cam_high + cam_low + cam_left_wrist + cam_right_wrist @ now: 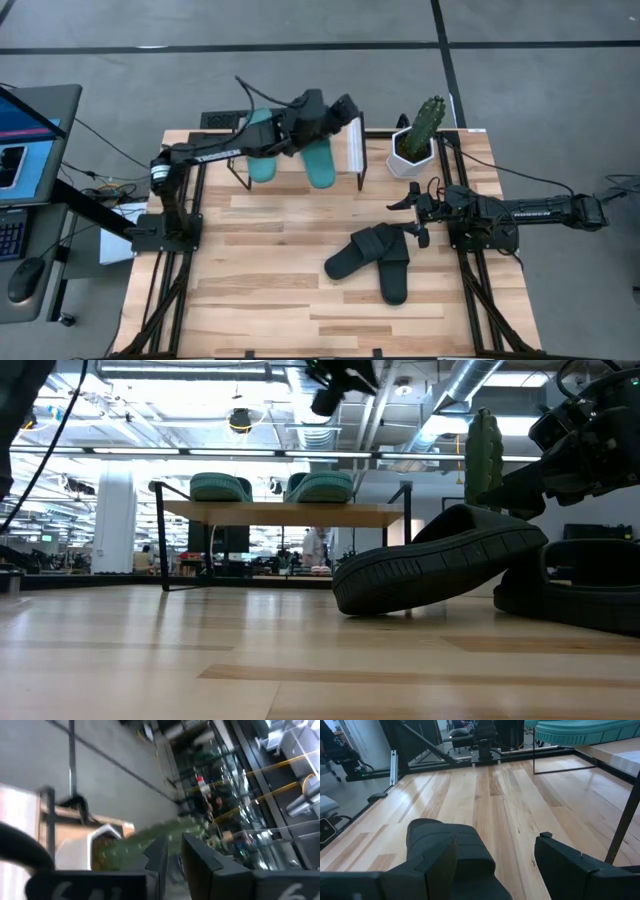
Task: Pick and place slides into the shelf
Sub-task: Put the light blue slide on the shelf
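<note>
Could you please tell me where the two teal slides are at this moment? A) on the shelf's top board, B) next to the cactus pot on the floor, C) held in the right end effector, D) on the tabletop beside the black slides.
A: the two teal slides lie side by side on the shelf, whereas the black slides remain on the table.

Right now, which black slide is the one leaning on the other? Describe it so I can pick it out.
Start at the potted cactus on the table's far right side and come toward the near edge, past the right claw, to the two black slides. The leaning slide is the one toward the table's middle. Its neighbour lies flat, while this one is propped up, its ribbed sole showing in the low view.
</note>
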